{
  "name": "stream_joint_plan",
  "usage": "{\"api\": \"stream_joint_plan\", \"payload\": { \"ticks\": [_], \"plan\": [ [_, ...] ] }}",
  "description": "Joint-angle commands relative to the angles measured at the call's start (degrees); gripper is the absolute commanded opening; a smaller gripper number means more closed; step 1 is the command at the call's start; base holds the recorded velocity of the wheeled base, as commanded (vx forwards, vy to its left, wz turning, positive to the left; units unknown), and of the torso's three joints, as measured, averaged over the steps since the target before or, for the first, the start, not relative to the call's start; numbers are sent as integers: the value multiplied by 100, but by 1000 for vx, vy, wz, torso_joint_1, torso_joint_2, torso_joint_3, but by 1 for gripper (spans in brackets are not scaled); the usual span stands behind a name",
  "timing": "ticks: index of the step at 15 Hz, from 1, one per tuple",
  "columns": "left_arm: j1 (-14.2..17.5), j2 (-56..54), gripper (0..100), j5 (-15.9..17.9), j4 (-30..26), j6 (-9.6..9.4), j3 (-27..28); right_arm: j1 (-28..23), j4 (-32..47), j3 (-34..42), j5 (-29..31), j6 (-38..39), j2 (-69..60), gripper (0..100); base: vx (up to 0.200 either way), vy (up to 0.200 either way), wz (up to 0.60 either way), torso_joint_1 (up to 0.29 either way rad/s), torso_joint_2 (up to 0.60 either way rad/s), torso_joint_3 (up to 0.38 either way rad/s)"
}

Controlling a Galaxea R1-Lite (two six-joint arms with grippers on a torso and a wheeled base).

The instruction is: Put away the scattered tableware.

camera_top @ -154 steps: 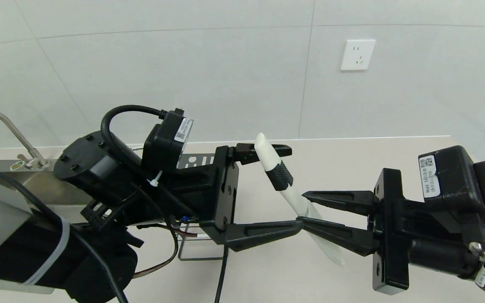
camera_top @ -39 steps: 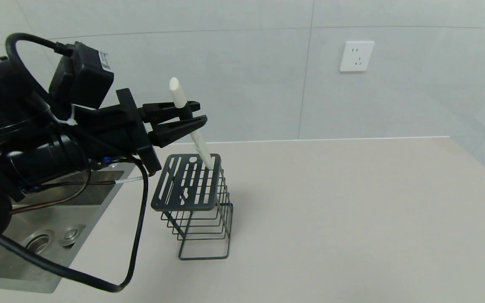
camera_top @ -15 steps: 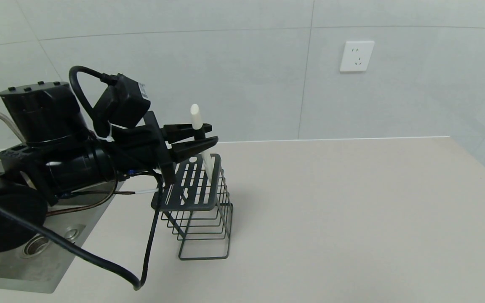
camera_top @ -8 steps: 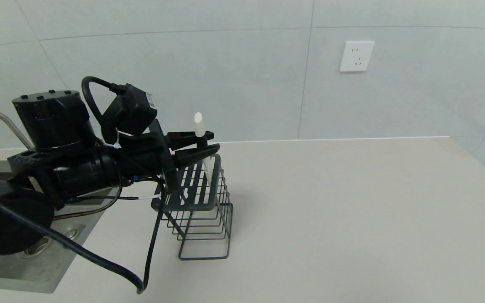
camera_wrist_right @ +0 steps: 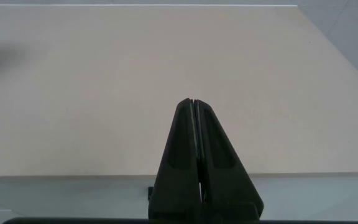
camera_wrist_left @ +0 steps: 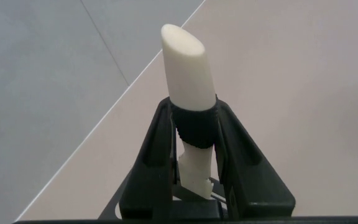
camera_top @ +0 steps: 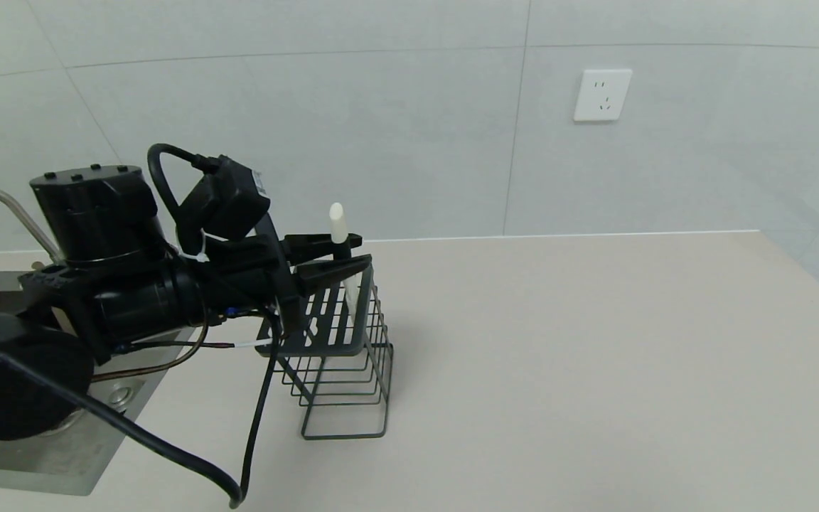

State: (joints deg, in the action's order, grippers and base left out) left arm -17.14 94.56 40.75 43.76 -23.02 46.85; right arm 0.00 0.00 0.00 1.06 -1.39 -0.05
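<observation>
A sink (camera_top: 61,455) was seen at lower left, a wall socket (camera_top: 602,94) at upper right. At centre left, the white, black-banded knife (camera_top: 338,224) (camera_wrist_left: 188,68) was clamped upright by the left hand (camera_top: 352,252) (camera_wrist_left: 194,118), its blade set into the wire rack (camera_top: 342,370) on the desk (camera_top: 559,355). The right hand (camera_wrist_right: 194,109) was closed, empty.

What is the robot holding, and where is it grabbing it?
The left gripper holds a white knife by the black band on its handle. The right gripper is shut and holds nothing.
</observation>
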Motion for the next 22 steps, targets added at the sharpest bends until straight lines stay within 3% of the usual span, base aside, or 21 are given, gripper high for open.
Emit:
{"api": "stream_joint_plan", "payload": {
  "ticks": [1, 22],
  "plan": [
    [0, 36, 0, -6, 9, 8, -35, 0, 0, 0, -1, -2, 14, 0, 0, 0, 0, 0, 0, 0],
    [9, 177, 0, -147, 9, 16, -352, 0, 0, 0, -1, -2, 5, 0, 0, 0, 0, 0, 0, 0]
  ]
}}
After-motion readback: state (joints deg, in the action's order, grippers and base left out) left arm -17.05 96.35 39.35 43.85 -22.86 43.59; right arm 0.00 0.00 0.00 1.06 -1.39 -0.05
